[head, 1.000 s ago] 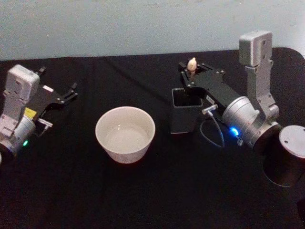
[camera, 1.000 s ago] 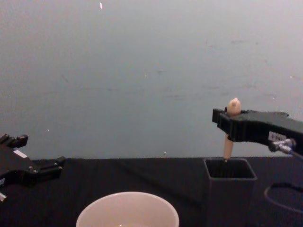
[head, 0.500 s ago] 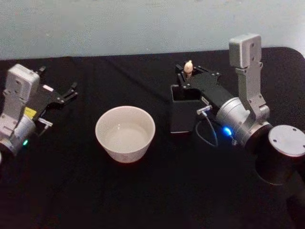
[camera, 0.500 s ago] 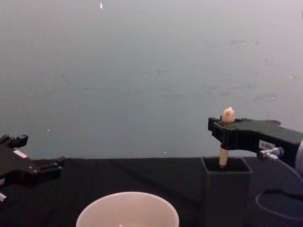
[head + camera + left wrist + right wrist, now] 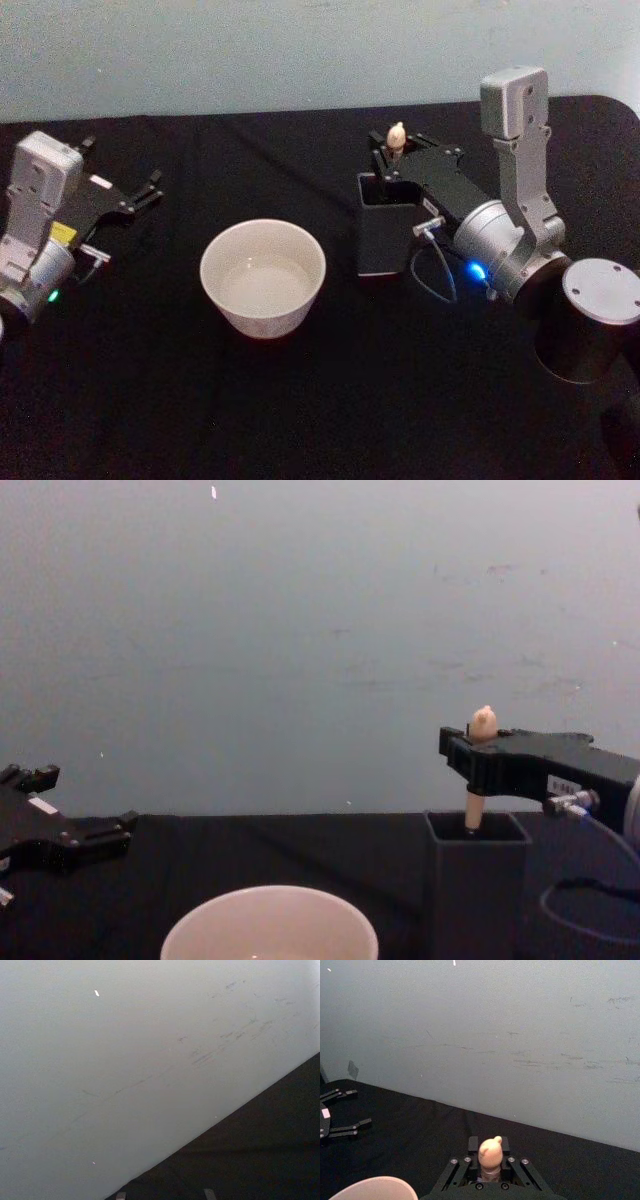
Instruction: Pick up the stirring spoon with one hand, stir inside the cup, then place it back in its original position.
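The stirring spoon stands upright in the dark square holder, its cream knob poking above the fingers. My right gripper is shut on the spoon's stem just above the holder's mouth; the right wrist view shows the knob clamped between the black fingers. The wide cream cup sits left of the holder, its rim low in the chest view, with clear liquid inside. My left gripper rests open at the far left, away from the cup.
Black cloth covers the table, and a pale wall rises behind it. A thin cable loops beside the holder's right side. The right arm's dark cylinder sits at the right edge.
My right gripper came down with the spoon, sinking its shaft into the holder, and has held still over the last half second. The left arm stayed put.
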### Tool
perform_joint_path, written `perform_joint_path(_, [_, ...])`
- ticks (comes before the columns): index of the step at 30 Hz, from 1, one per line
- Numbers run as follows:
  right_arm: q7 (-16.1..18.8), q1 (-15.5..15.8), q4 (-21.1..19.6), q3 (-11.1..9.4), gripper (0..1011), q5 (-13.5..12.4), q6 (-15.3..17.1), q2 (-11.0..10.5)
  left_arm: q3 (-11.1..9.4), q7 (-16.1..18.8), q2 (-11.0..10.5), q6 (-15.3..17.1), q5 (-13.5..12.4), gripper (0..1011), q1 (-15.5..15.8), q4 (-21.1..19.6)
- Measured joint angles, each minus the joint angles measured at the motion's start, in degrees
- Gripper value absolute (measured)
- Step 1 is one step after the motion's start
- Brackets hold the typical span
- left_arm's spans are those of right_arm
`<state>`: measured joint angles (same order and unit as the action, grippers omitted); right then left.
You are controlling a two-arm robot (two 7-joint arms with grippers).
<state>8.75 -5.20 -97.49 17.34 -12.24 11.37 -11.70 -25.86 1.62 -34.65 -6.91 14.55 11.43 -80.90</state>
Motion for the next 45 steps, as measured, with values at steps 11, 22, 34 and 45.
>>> perform_joint_path(11, [0.05, 0.05, -0.09, 0.00, 567, -0.18, 0.00, -0.07, 0.00, 0.00, 0.00, 0.00, 0.00, 1001, 0.00, 0.00])
perform_joint_path(22, [0.10, 0.07, -0.15, 0.00, 890, -0.24, 0.00, -0.12, 0.00, 0.00, 0.00, 0.00, 0.00, 1001, 0.00, 0.00])
perform_joint_path(34, [0.10, 0.07, -0.16, 0.00, 1002, -0.29, 0.00, -0.13, 0.00, 0.00, 0.00, 0.00, 0.00, 1001, 0.00, 0.00])
perform_joint_path(45, [0.79, -0.51, -1.07, -3.68, 1002, -1.85, -0.77, 0.47, 0.00, 0.00, 0.00, 0.00, 0.00, 1001, 0.00, 0.00])
